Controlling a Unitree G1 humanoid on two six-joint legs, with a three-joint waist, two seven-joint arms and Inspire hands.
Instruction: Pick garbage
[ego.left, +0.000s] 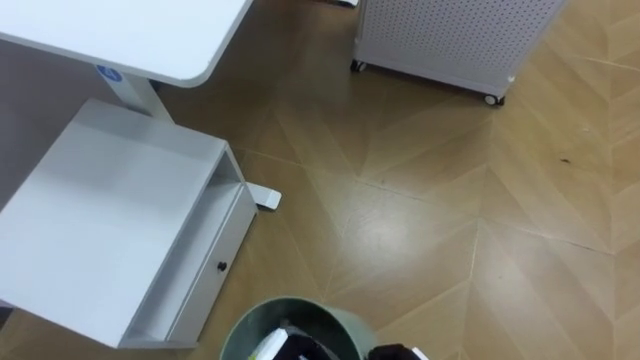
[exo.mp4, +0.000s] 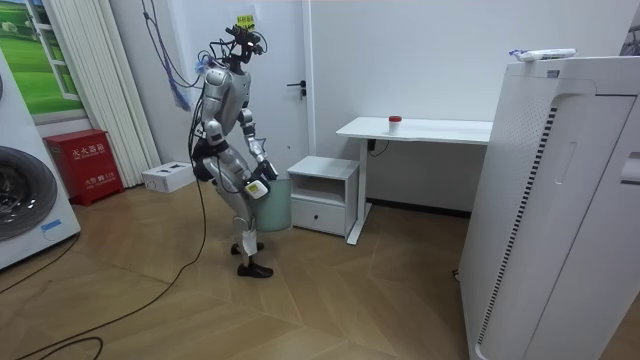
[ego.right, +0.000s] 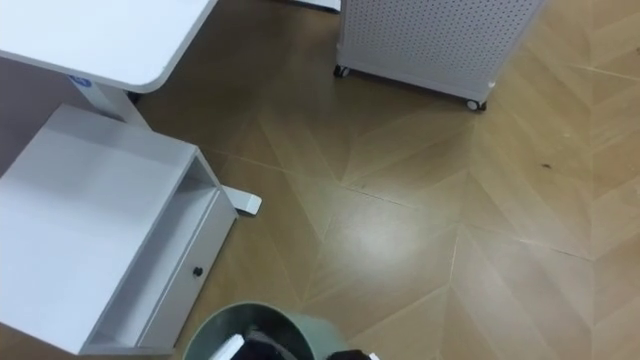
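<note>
My right hand holds a round green bin (ego.left: 345, 325) by its rim, off the floor right before me, at the bottom edge of the eye views. Over its mouth shows the white and yellow casing of my left hand beside its dark fingers. A dark part of my right hand (ego.left: 395, 352) peeks in just right of the bin's rim. In the room view I stand by the bin (exo.mp4: 279, 206), and my right hand (exo.mp4: 254, 184) grips its rim, with a pale yellow mark on the hand's white casing. My left hand (exo.mp4: 262, 162) is raised a little higher in front of my body.
A low white drawer cabinet (ego.left: 120, 220) stands left of the bin under a white desk (ego.left: 150, 40). A white perforated unit on casters (ego.left: 440, 40) stands farther ahead. Bare wooden floor lies between them. In the room view a tall white appliance (exo.mp4: 560, 200) stands at the right.
</note>
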